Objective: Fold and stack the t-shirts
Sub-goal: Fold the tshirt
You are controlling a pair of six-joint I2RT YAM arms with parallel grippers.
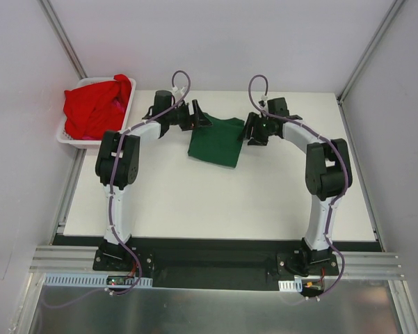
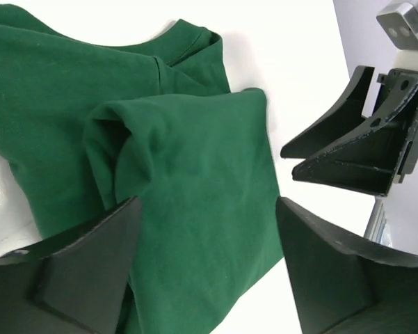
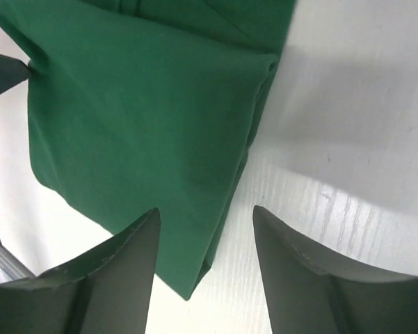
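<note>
My two grippers, the left gripper (image 1: pixel 195 117) and the right gripper (image 1: pixel 254 131), both stood spread and held nothing. Each hovered at one upper corner of the shirt with bare space between its fingers.

The white tabletop (image 1: pixel 215 202) carried the plain dark green cotton t-shirt (image 1: pixel 215 142) in its far middle. The shirt was folded into a rough rectangle whose long axis ran from the far edge toward my bases, leaning a little leftward as it came nearer. It lay directly between my arms. My left fingers sat at its far-left corner and my right fingers at its far-right edge, so neither arm was clearly nearer.

The bright red crumpled cloth t-shirts (image 1: pixel 94 104) were heaped in the white slotted plastic basket (image 1: pixel 73 141) at the far left, well apart from the green one. They were plainly on my left arm's side, so I judged that arm better placed for whatever came next there.

From the left wrist, the green shirt (image 2: pixel 195 174) showed a doubled-over panel lying on top of the body, with the collar beyond it. My left gripper (image 2: pixel 209 209) straddled that panel without pinching it. My right gripper (image 2: pixel 355 139) hung just off the cloth's edge.

From the right wrist, the shirt (image 3: pixel 139 104) lay flat with a neat folded edge. My right gripper (image 3: pixel 206 212) was open above its corner, and I could not tell whether the fingers brushed the fabric.
</note>
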